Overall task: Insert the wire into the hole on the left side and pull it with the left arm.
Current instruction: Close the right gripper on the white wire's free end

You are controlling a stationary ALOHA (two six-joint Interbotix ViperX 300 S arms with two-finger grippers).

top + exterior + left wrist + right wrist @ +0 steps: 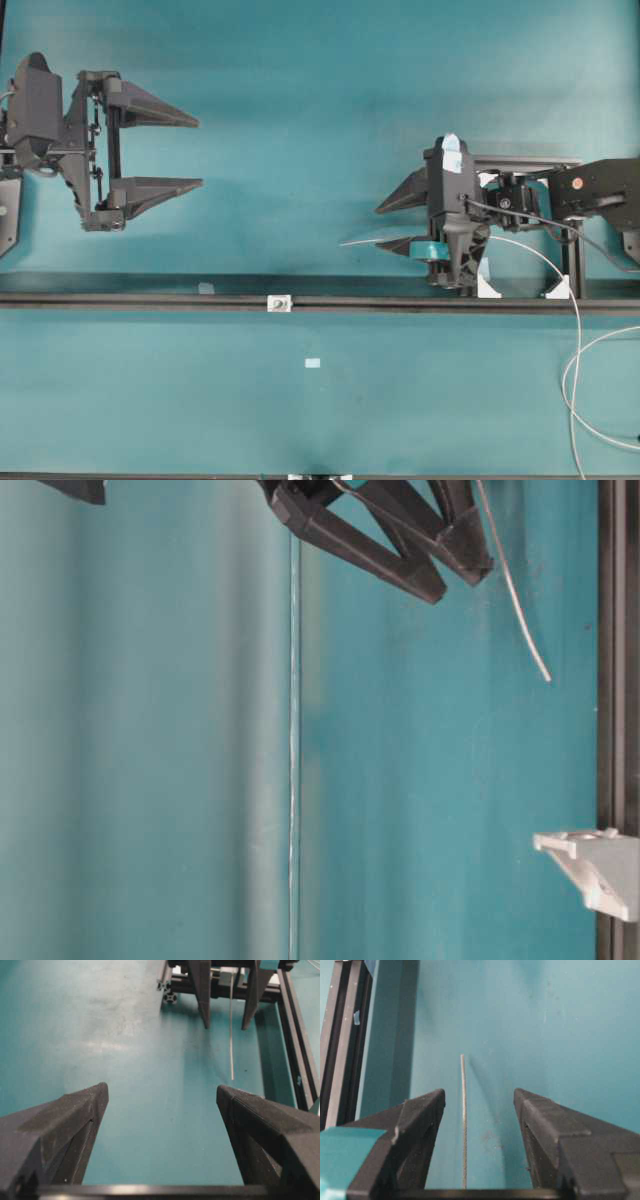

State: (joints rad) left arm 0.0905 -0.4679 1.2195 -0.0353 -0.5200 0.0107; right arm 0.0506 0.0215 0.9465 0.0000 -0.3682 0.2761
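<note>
My left gripper [199, 152] hovers at the far left, all black, its two wedge fingers spread wide with nothing between them [162, 1092]. My right gripper [380, 228], with its teal band, sits at the right and is open too [479, 1092]. The thin whitish wire [463, 1120] runs lengthwise between its fingers, closer to one of them and not pinched. The wire's straight tip [345, 243] pokes out to the left past the fingertips. The small white block with the hole [279, 302] sits on the black rail [140, 300], below and between the two grippers, apart from both.
The rail crosses the teal table from left to right. A pale-blue tape rectangle [313, 362] lies in front of it, and another scrap [206, 288] sits by the rail. The wire's slack loops at the right edge [574, 390]. A black frame [560, 165] stands behind the right arm.
</note>
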